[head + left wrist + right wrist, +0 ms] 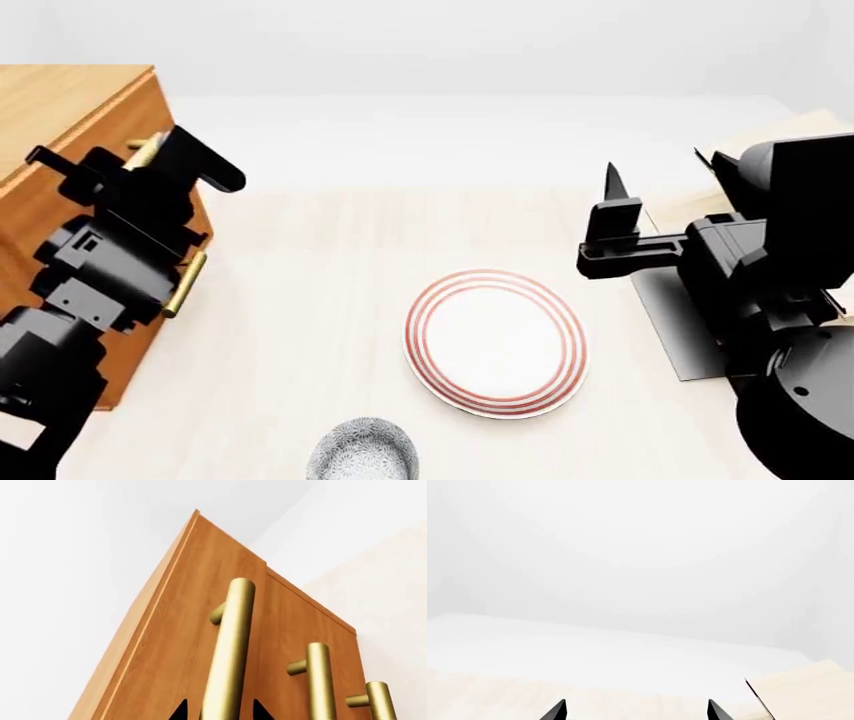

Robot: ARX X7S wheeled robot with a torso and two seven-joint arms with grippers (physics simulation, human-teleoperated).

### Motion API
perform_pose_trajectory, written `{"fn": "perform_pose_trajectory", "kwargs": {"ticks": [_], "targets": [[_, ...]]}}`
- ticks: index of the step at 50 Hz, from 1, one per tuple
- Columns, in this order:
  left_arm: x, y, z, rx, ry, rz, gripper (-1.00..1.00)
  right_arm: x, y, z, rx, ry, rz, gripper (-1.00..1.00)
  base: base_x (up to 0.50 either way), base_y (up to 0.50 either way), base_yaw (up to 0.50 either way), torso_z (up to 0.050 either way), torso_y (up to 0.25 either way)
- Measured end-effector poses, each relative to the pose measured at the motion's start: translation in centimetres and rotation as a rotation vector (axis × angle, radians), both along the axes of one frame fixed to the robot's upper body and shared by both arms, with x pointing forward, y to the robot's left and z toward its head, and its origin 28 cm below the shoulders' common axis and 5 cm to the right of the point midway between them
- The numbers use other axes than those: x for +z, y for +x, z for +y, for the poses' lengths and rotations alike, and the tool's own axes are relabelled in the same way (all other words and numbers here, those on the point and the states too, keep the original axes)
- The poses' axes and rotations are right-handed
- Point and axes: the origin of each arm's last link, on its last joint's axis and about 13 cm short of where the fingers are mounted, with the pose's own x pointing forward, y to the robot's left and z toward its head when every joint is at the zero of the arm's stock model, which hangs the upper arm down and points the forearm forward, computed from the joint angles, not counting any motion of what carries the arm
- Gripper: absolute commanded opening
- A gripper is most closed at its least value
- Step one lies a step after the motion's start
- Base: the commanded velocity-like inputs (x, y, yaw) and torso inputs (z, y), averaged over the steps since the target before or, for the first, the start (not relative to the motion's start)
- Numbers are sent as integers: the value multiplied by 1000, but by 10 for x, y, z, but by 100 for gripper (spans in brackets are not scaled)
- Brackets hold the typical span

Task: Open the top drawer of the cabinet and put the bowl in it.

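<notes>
The cabinet (pixel 60 110) stands at the left. Its top drawer (pixel 167 645) carries the nearest brass handle (pixel 230 635); this handle also shows in the head view (pixel 143 150). The drawer looks shut. My left gripper (pixel 220 711) is open, one black fingertip (pixel 179 712) on each side of that handle, with small gaps to it. The speckled bowl (pixel 363 452) sits on the table at the front, untouched. My right gripper (pixel 657 172) is open and empty, held up at the right, far from the bowl.
A white plate with red rings (pixel 497 342) lies just beyond the bowl. The two lower drawer handles (pixel 319 680) sit below the top one. A pale wooden shelf rack (pixel 787 128) on a black base (pixel 671 320) stands at the right, under my right arm.
</notes>
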Motion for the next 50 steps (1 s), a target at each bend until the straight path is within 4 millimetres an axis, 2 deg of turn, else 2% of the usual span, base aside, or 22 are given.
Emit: {"fn": "perform_pose_trajectory", "kwargs": {"ticks": [24,50], "targets": [[-3,-4,-12,-59,27,-4,-100,-1,0,-1,0,6,0,100,0,0,0,0,0],[-2,-11,-38,-193,38,-4,-100,0,-2,-3,3,23,-6,100,0,0,0,0,0]]}}
